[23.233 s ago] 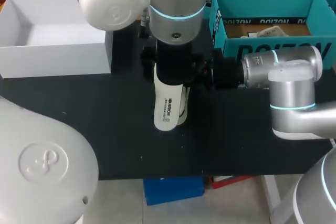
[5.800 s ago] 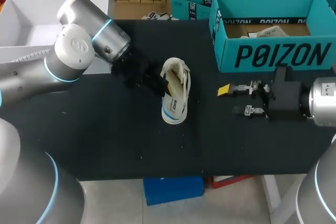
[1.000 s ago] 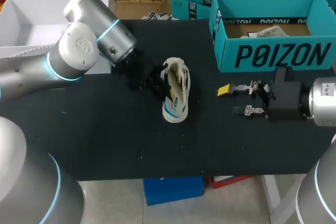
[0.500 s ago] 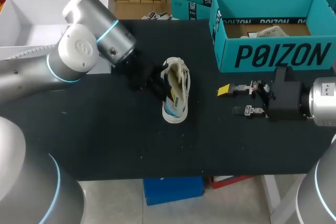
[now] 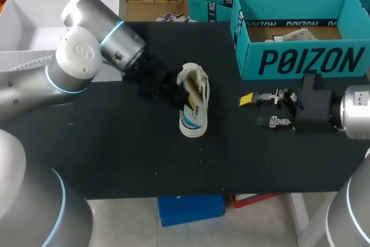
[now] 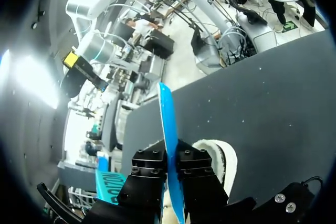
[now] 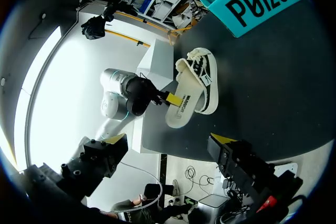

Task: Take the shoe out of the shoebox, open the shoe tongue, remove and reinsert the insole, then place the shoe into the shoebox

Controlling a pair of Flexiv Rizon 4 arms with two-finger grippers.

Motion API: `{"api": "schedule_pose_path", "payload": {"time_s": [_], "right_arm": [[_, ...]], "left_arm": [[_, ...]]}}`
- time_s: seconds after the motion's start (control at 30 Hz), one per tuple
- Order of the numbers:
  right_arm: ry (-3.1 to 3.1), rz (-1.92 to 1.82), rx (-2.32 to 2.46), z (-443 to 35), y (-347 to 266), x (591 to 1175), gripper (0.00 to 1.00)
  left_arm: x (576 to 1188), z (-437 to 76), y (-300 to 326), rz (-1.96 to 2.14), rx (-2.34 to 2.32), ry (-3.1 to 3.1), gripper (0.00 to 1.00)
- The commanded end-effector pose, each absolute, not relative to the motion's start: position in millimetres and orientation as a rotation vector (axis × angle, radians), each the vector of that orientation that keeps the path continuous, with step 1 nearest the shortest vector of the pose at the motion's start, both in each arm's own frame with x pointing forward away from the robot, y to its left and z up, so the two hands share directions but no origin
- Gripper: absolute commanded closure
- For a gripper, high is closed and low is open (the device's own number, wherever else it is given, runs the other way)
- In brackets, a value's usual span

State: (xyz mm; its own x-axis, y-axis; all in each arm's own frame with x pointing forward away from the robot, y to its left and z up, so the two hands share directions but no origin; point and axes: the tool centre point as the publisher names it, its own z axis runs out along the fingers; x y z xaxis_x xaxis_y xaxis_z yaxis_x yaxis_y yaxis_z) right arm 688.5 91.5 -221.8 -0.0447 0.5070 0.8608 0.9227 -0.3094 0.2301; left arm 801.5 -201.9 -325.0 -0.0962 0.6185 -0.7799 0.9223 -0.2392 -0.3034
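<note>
Head view: one shoe [image 5: 193,103], pale and low-cut, standing on its sole near the middle of the black counter [image 5: 115,154]. Its opening faces the left pincer [image 5: 169,89], and it is well apart from the teal shoebox [image 5: 300,59] at the far right. Left wrist view: left pincer clamped on the insole [image 6: 166,124], a thin blue sheet seen edge-on. It is pinched from both faces and stands out ahead of the fingers, with the shoe's padded opening just under them. Whether the insole's other end sits inside the shoe cannot be told. Right wrist view: right pincer [image 7: 169,140] open, nothing between its tips, parked in front of the shoebox and apart from the shoe. Handling, as judged: insole light and flexible, likely to bend or fold if pushed from one end. It is best gripped flat across both faces, close to the end being fed in. Shoe light, soft in the upper, firmer along the sole. On its sole it looks steady, but could still slide on the counter under a push. Best hold for lifting: across the heel or the sole walls, where it is stiffest. White box [image 5: 34,27] at far left, not engaged.
</note>
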Motion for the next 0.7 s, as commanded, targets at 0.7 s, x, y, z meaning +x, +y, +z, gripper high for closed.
{"api": "schedule_pose_path", "payload": {"time_s": [0.7], "right_arm": [[-1.509,-1.312,-1.815,-221.8,91.8,688.7,0.0]], "left_arm": [[764.7,-320.0,-206.9,-1.394,1.749,1.657,1.0]]}}
